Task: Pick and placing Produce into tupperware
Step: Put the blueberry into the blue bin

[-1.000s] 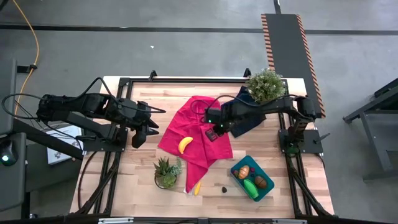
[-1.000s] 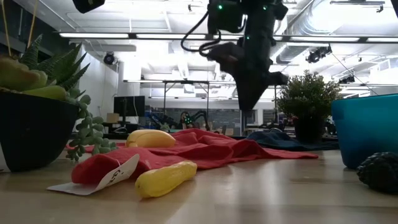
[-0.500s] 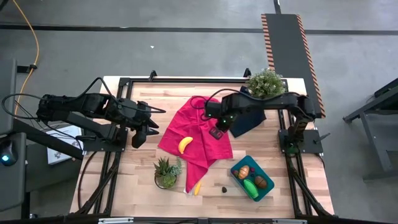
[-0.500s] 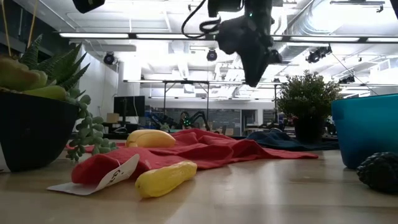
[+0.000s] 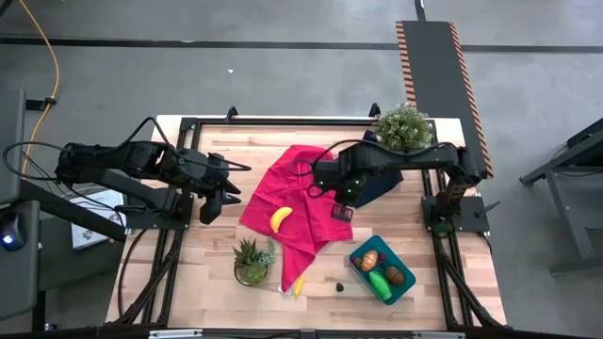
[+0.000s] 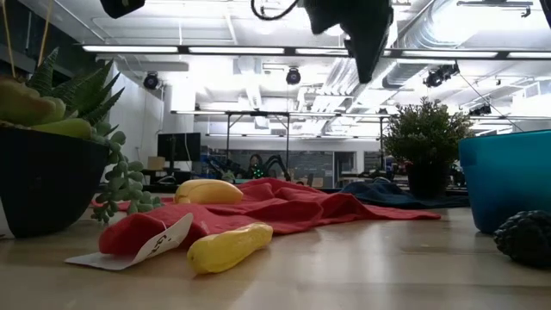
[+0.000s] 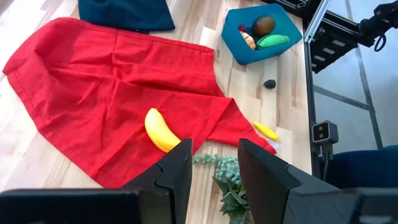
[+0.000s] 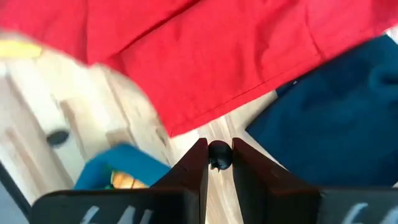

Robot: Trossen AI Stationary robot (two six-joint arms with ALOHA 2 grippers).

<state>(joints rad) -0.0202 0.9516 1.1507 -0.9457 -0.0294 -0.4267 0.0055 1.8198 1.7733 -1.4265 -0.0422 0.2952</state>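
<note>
The left arm reaches in level from the table's left edge, its left gripper (image 5: 209,202) hanging over bare wood beside the red cloth (image 5: 300,193), jaws a narrow gap apart and empty. Next comes a banana (image 5: 280,218) lying on the cloth, with a potted succulent (image 5: 252,261) in front of it and a second banana (image 5: 299,284) on the wood at the cloth's front tip, near a white tag (image 6: 153,245) whose print is too small to read. A small dark piece (image 5: 339,282) sits on the wood between that banana and the tub; what kind it is cannot be made out. The right arm stretches from its base at the table's right edge across the navy cloth (image 5: 377,174), elbow high, and its right gripper (image 5: 342,213) hangs above the red cloth's right edge; the jaws are nearly closed on a small black ball (image 8: 218,154). In the low view only the gripper's underside shows, cut off at the top. The teal tupperware (image 5: 363,276) stands at the front right, holding an orange piece (image 5: 368,261), a green piece (image 5: 380,284) and a brown piece (image 5: 395,276). A leafy plant (image 5: 402,127) stands at the rear right corner.
</note>
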